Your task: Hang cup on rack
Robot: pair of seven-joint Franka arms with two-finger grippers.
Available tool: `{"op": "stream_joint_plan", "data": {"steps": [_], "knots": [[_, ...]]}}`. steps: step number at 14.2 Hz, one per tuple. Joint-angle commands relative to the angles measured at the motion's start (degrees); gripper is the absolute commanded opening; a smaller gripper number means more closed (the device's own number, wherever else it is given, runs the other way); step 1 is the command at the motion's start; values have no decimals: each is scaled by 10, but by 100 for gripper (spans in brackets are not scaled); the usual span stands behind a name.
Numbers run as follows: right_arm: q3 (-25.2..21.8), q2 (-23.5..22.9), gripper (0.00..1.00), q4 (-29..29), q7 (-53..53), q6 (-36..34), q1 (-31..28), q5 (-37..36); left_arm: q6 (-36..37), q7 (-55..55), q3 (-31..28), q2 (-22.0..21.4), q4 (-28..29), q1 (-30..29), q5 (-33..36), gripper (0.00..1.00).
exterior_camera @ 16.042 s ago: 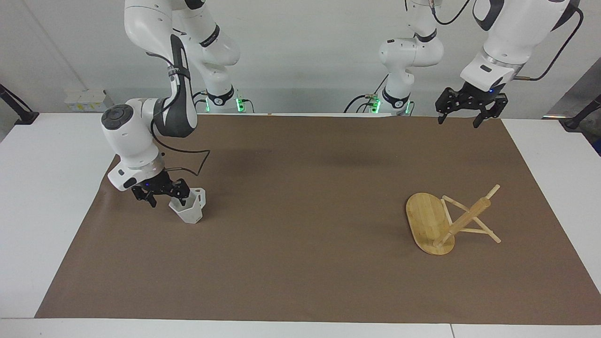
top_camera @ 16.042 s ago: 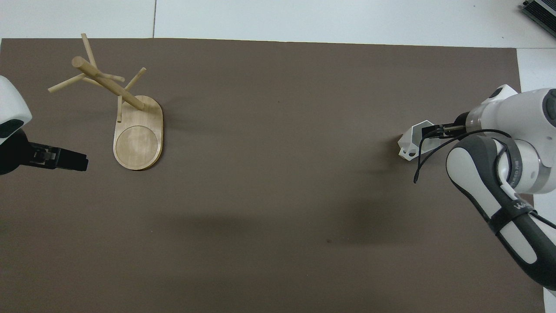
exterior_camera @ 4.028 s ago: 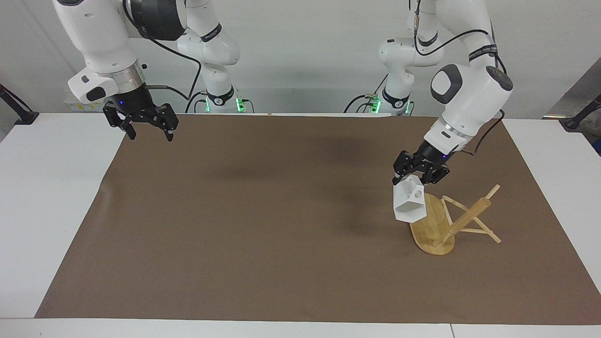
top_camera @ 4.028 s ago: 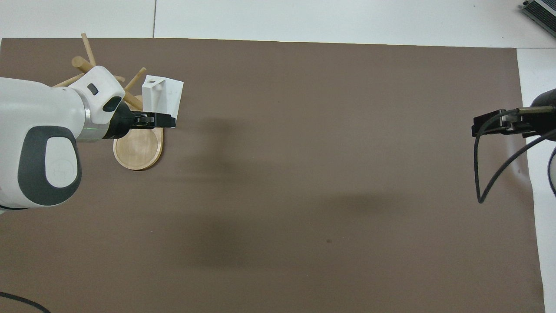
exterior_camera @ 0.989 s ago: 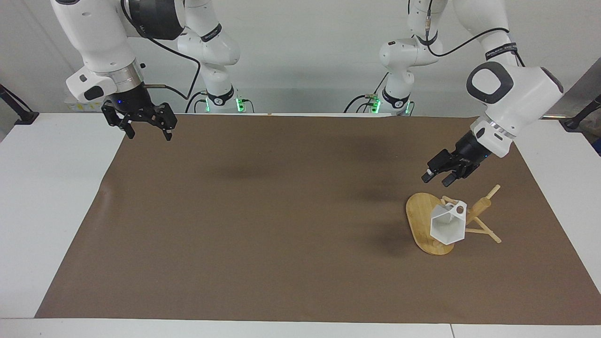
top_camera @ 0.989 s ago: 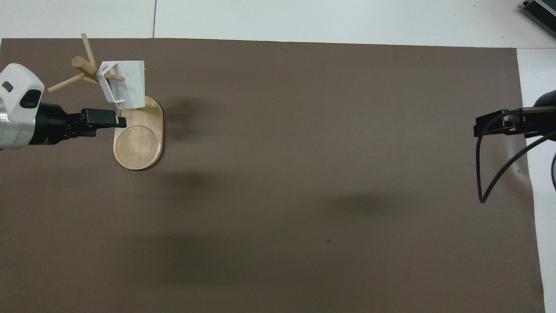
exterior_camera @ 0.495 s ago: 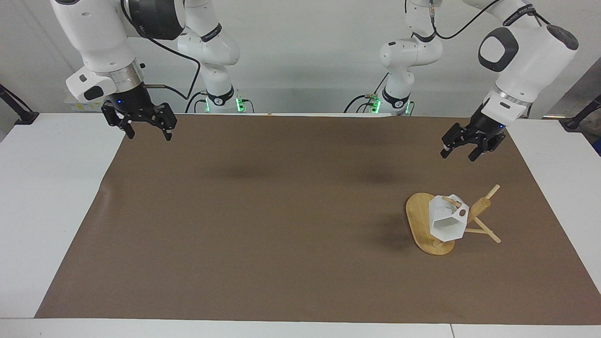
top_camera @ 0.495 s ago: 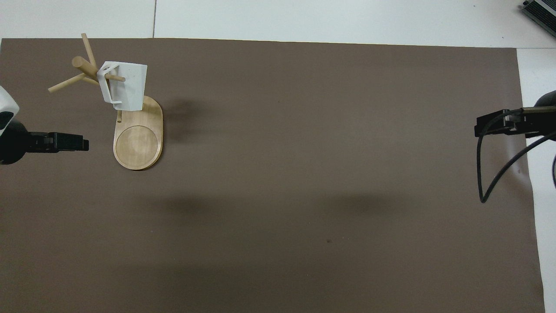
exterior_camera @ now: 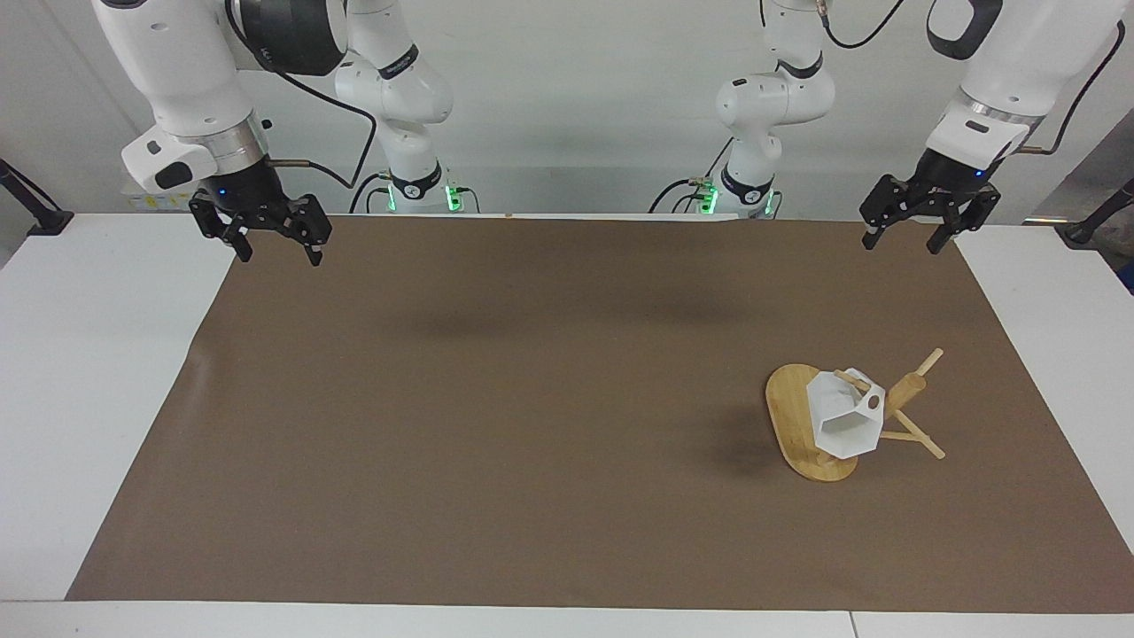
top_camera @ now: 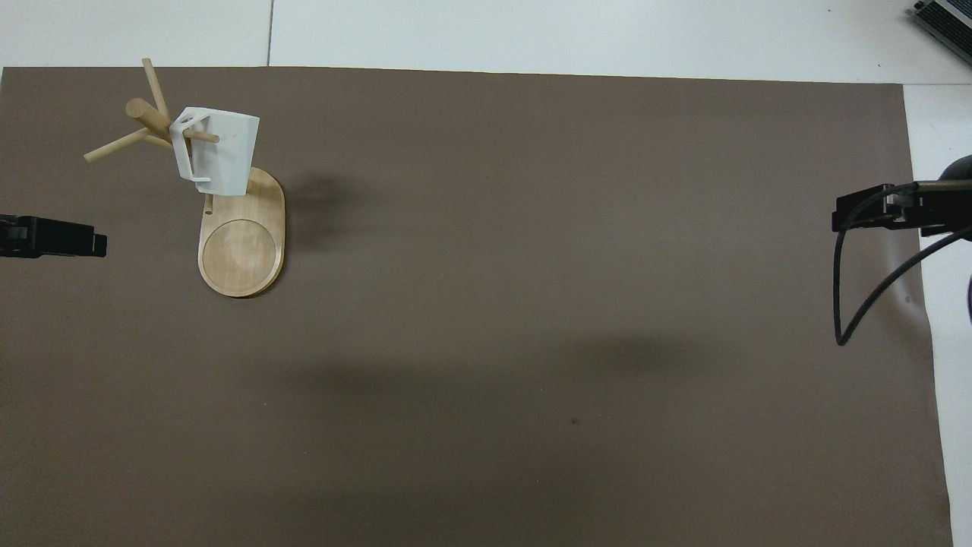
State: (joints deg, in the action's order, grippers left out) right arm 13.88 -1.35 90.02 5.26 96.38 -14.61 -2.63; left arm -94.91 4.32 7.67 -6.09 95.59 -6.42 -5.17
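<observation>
Lower right of the facing view: the cup (exterior_camera: 846,416) hangs by its handle on a peg of the rack (exterior_camera: 802,416), touching no fingers; hanging looks done. Upper corners: right gripper (exterior_camera: 275,242) and left gripper (exterior_camera: 917,229) wait above the surface, fingers spread and empty.

Robotics lab — two white arms (exterior_camera: 390,80) bolted at a white table (exterior_camera: 80,354), brown mat (exterior_camera: 532,399), bare wall
</observation>
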Motion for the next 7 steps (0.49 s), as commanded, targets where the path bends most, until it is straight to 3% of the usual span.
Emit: {"op": "stream_joint_plan", "data": {"steps": [1,7], "knots": [[2,8,100,13,24,32,-6,11,37,4,1,22,-45,2,14,100],[2,8,100,13,-2,32,-6,10,84,3,1,43,-84,11,14,100]]}}
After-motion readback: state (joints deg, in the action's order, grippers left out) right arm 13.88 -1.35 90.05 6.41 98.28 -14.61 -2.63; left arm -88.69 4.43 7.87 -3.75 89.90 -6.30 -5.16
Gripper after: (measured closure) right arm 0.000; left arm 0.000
